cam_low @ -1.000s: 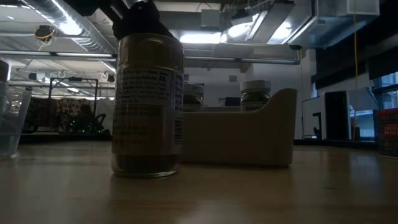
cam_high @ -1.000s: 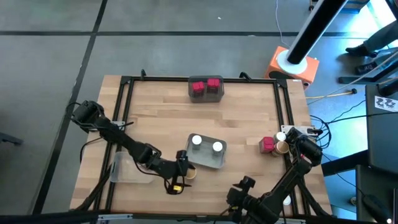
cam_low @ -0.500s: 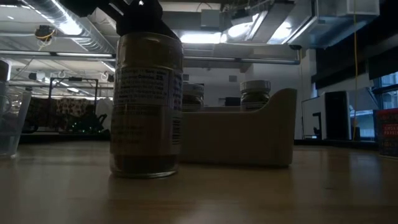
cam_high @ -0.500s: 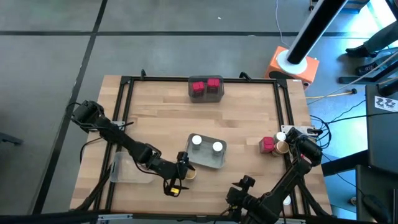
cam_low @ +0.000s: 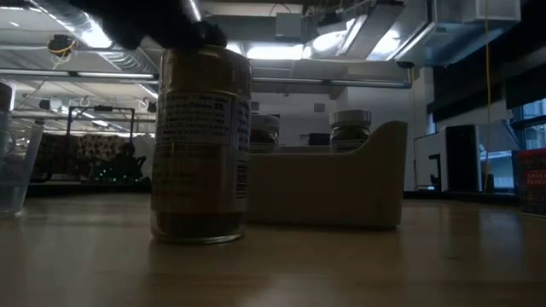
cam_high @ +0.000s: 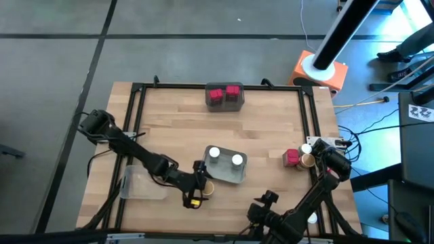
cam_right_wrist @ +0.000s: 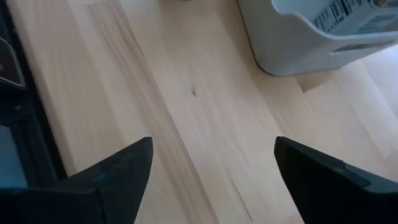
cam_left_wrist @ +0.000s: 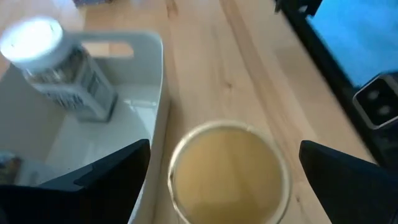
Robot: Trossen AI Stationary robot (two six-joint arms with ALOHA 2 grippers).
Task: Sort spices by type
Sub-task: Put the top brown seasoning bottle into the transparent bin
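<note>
— Spices look partly sorted: two red blocky jars (cam_high: pixel 224 93) share the dark tray (cam_high: pixel 224 103) at the far edge of the tabletop (cam_high: pixel 183 129), and two white-topped jars (cam_high: pixel 225 157) stand in the grey tray (cam_high: pixel 226 176) at the middle. Why is the left gripper (cam_high: pixel 201 184) parked at that grey tray's near corner?

— It hangs over the tan-topped jar (cam_left_wrist: pixel 227 171), which stands upright on the wood just beside the tray's outer wall. The left wrist view shows its fingers (cam_left_wrist: pixel 106 177) spread wide, one on either side of the lid, not touching it. That reads as a grasp being lined up.

— Where would that jar belong?

— Probably the clear tray (cam_high: pixel 142 184), left of the grey one and apparently unfilled.

— And the rest?

— A red jar (cam_high: pixel 292 158) and a tan-topped jar (cam_high: pixel 307 161) wait unsorted well to the right of the grey tray. The right gripper (cam_right_wrist: pixel 208 180) idles low near the front edge, fingers spread over bare wood.
</note>
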